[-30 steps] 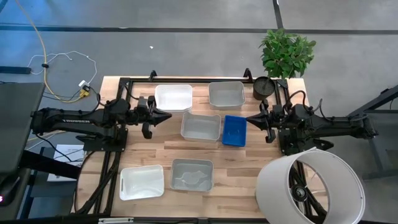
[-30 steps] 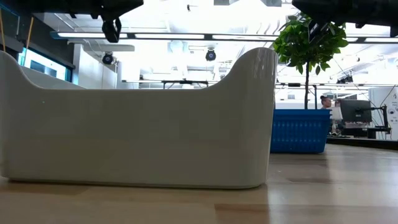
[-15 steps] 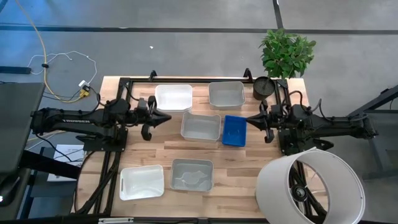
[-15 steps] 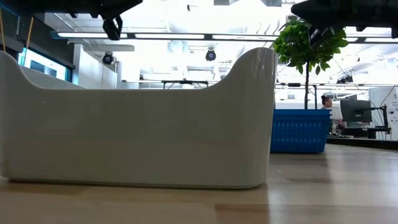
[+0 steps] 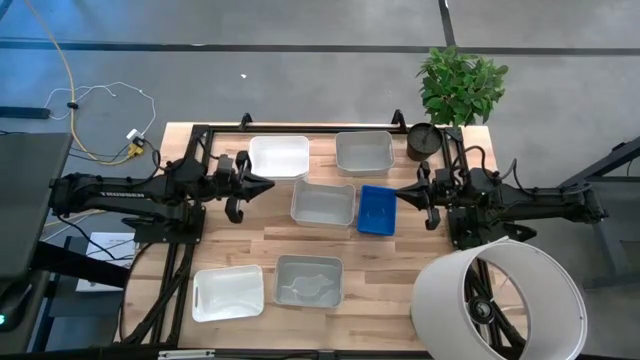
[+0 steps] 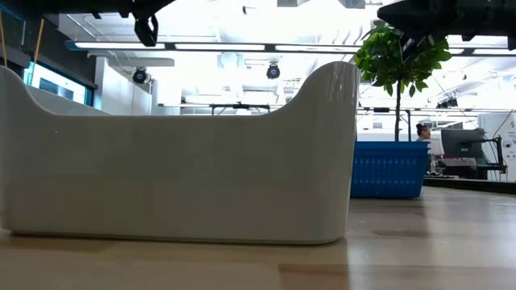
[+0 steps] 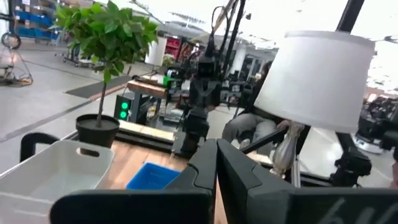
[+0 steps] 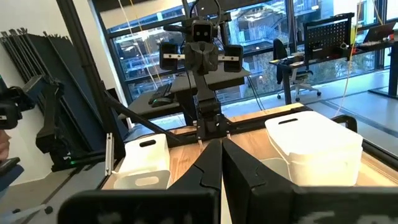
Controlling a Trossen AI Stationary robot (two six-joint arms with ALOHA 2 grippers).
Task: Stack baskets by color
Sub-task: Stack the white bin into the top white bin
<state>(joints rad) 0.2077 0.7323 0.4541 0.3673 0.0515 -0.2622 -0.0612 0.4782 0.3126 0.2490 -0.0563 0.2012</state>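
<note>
Six baskets rest on their bottoms on the wooden table. A white basket (image 5: 278, 156) and a grey one (image 5: 364, 152) sit at the far side. Another grey basket (image 5: 323, 203) and a blue one (image 5: 377, 210) sit in the middle. A second white basket (image 5: 228, 292) and a third grey basket (image 5: 309, 281) sit at the near side. My left gripper (image 5: 270, 184) hovers shut, level, left of the middle grey basket. My right gripper (image 5: 400, 190) hovers shut, level, right of the blue basket (image 6: 389, 169). Both are empty (image 7: 216, 158) (image 8: 221, 155).
A large white lampshade (image 5: 498, 300) stands at the table's near right corner. A small black pot (image 5: 424, 141) sits at the far right corner, with a green plant (image 5: 460, 85) behind it. Black frame rails run along the table's left and right sides.
My left gripper has turned slightly at the wrist without leaving its place. The baskets lie as before.
</note>
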